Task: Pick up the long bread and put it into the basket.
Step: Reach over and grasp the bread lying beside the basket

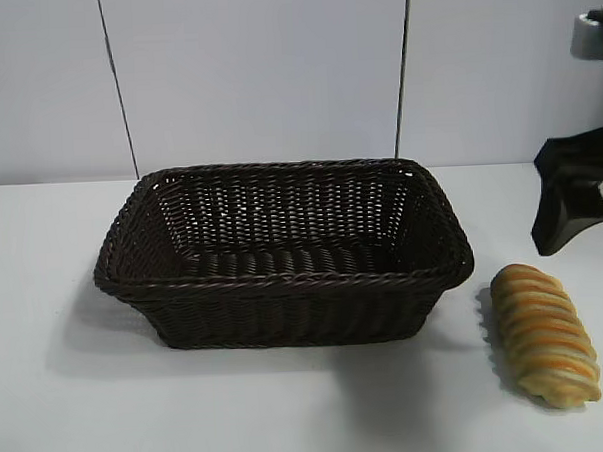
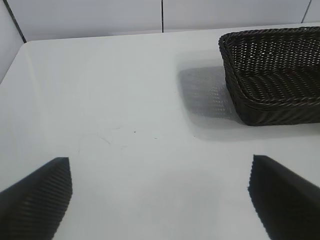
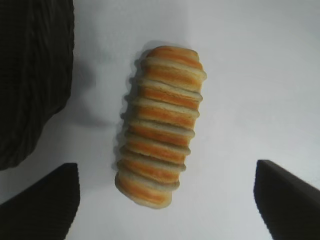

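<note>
Long bread (image 3: 161,125) on the table — beneath the spread right gripper (image 3: 167,200)

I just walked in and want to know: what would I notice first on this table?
First the big dark basket in the middle of the white table, with nothing in it. Next the stripy long bread lying on the table beside the basket, on the right arm's side, not touching it. The right gripper hangs open above the bread, and the left gripper is open over bare table at the basket's other side.
</note>
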`<state>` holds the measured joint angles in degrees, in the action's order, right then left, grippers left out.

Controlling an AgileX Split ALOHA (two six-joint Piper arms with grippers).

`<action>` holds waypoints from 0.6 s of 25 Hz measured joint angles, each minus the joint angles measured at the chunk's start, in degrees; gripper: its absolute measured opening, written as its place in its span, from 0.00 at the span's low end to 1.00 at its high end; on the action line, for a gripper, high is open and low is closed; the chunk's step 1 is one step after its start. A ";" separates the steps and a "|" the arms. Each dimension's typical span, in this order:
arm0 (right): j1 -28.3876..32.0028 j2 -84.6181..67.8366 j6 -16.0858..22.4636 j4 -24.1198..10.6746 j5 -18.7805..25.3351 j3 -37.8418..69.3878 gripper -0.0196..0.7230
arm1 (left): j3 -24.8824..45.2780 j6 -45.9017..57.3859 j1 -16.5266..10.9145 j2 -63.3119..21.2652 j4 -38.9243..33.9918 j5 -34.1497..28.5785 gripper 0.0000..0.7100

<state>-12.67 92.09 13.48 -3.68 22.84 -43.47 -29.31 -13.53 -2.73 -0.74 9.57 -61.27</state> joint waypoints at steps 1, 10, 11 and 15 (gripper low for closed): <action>0.00 1.27 0.00 0.05 -1.10 0.00 0.92 | 0.00 0.00 0.57 0.00 0.00 0.00 0.98; 0.00 8.24 0.00 0.27 -4.90 0.00 0.64 | 0.00 0.00 1.73 0.00 0.00 0.00 0.98; 0.00 8.44 0.06 0.27 -4.96 -0.10 0.58 | 0.00 0.00 1.73 0.00 0.00 0.00 0.98; 0.00 8.66 1.60 0.27 -4.12 -0.66 0.23 | 0.00 0.00 1.73 0.00 0.00 0.00 0.98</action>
<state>-12.67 100.75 15.08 -3.41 18.72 -44.13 -29.31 -13.53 -1.00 -0.74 9.57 -61.27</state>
